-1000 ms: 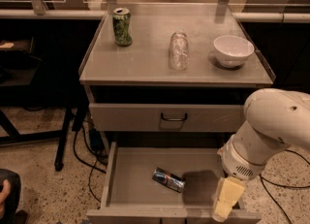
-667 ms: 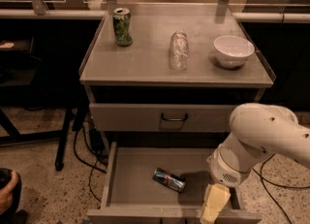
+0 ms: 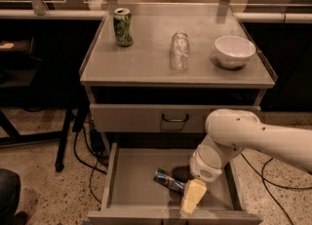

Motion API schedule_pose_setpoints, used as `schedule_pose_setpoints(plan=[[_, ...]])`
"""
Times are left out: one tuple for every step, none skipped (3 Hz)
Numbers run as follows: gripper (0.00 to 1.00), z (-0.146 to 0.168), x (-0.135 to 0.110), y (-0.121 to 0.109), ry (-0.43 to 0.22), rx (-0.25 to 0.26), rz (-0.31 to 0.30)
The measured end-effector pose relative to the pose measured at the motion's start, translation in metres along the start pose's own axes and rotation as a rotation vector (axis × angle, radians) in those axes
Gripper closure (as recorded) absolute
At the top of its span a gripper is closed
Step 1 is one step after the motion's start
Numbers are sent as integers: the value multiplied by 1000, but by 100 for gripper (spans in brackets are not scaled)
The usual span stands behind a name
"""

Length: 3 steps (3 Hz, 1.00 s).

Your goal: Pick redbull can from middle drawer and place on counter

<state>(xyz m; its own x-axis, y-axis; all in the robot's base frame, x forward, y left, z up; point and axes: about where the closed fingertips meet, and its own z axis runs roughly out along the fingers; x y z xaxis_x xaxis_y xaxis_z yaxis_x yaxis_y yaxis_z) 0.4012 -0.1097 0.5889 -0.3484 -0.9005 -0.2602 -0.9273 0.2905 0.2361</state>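
Now end effector (image 3: 193, 196) closer, just beside redbull can (image 3: 168, 180) in mid drawer (image 3: 131, 192).

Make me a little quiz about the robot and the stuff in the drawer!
1. True or false: the gripper hangs low over the open middle drawer, close beside the redbull can.
2. How many things sit on the counter?
3. Pick one. The redbull can is: A standing upright, B lying on its side, C lifted in the air.

Key
1. True.
2. Three: the green can, the clear bottle and the white bowl.
3. B.
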Motion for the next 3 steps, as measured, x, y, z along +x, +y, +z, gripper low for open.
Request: schedule_pose_setpoints(plan=[[0, 3, 1, 0, 0, -6, 1], [0, 18, 17, -3, -58, -12, 48], [0, 43, 43, -23, -100, -2, 131]])
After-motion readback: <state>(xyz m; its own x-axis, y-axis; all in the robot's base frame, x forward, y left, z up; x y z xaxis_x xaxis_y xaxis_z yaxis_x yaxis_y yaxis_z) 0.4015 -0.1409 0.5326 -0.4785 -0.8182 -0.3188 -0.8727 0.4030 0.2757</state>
